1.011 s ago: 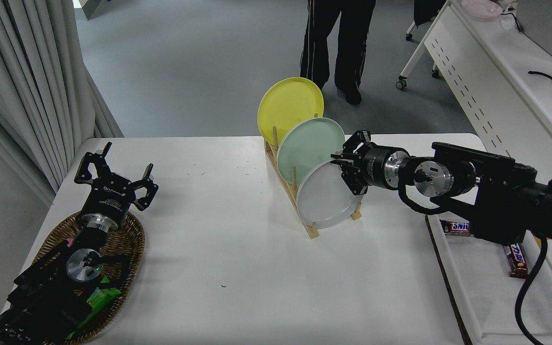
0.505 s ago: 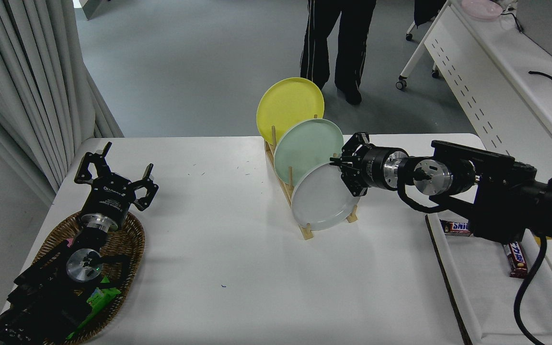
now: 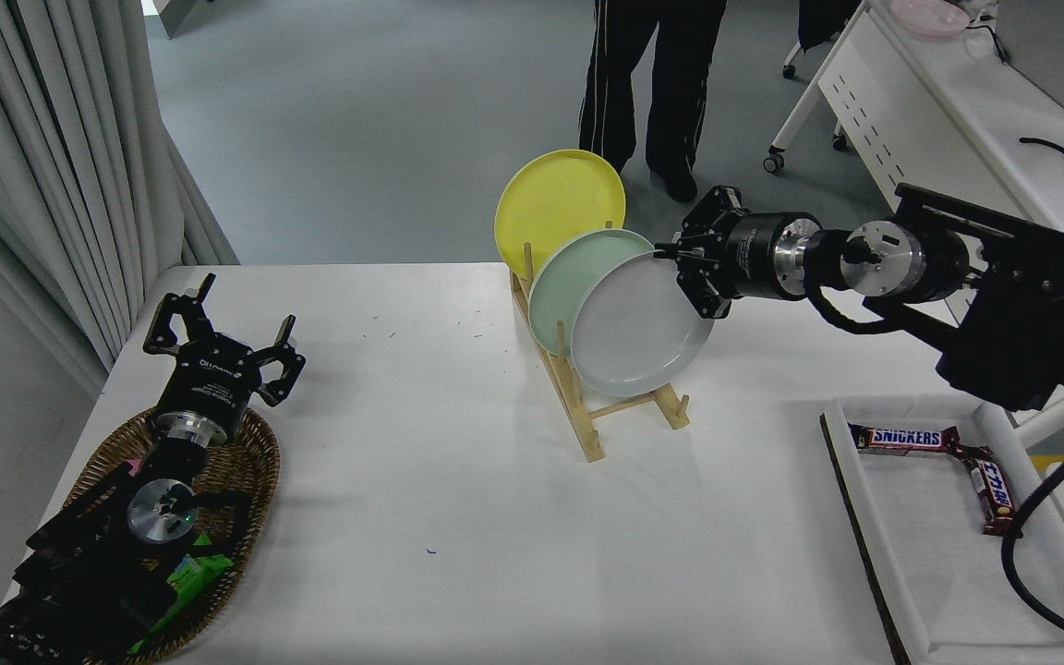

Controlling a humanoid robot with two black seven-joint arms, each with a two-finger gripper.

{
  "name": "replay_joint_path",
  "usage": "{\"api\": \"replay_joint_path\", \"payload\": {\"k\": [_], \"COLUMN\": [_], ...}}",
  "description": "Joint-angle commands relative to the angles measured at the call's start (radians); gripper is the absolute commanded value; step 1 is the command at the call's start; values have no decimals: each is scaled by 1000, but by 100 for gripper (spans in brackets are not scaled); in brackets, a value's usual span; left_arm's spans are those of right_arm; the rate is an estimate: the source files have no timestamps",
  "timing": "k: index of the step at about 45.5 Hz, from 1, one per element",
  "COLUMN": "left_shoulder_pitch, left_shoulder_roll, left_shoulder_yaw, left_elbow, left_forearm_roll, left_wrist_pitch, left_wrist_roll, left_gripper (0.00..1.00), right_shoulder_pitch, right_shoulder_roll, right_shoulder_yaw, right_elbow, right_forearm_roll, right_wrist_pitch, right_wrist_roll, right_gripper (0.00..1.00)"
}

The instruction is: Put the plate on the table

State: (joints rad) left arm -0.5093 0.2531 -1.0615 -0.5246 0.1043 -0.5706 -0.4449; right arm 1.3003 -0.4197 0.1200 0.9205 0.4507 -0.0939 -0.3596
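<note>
From the head view, I have the right pincer (image 3: 691, 277) clamped on the upper right rim of the round, glossy light grey plate (image 3: 640, 323). I am holding that plate on edge, tilted, above the near slots of the pale wooden dish rack (image 3: 626, 410), with its lower rim clear of the rack's base rails. It overlaps the front of the round mint green plate (image 3: 562, 291), which stands in the rack just behind it, and the round yellow plate (image 3: 558, 200) stands in the slot behind that, nearest the far edge of the large white tabletop (image 3: 458, 499). The rack sits toward the far edge, a little right of the middle.

My left pincer (image 3: 218, 342) is parked near the left edge, spread open and gripping nothing, above the oval brown wicker basket (image 3: 246, 480) at the near left corner. By the right edge lies a white tray (image 3: 920, 554) with two wrapped chocolate bars (image 3: 906, 437). A person in dark trousers (image 3: 647, 83) stands beyond the far edge.
</note>
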Motion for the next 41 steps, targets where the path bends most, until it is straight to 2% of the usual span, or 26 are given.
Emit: {"api": "replay_joint_path", "payload": {"k": [1, 9, 18, 28, 36, 41], "left_shoulder_pitch": [0, 0, 0, 0, 0, 0], "left_shoulder_roll": [0, 0, 0, 0, 0, 0], "left_shoulder_yaw": [0, 0, 0, 0, 0, 0], "left_elbow": [0, 0, 0, 0, 0, 0], "left_forearm_roll": [0, 0, 0, 0, 0, 0], "left_wrist_pitch": [0, 0, 0, 0, 0, 0], "left_wrist_roll": [0, 0, 0, 0, 0, 0], "left_gripper": [100, 100, 100, 100, 100, 100], "right_shoulder_pitch": [21, 16, -32, -134, -217, -251], "right_shoulder_roll": [-28, -28, -34, -47, -42, -48], "right_shoulder_yaw": [95, 87, 93, 115, 118, 115], "right_elbow": [28, 61, 170, 198, 222, 250], "right_forearm_roll": [75, 195, 243, 368, 379, 450], "right_wrist_pitch": [-59, -122, -286, -343, -636, -687], "right_wrist_roll": [-113, -134, -139, -137, -137, -139], "right_gripper": [0, 0, 0, 0, 0, 0]}}
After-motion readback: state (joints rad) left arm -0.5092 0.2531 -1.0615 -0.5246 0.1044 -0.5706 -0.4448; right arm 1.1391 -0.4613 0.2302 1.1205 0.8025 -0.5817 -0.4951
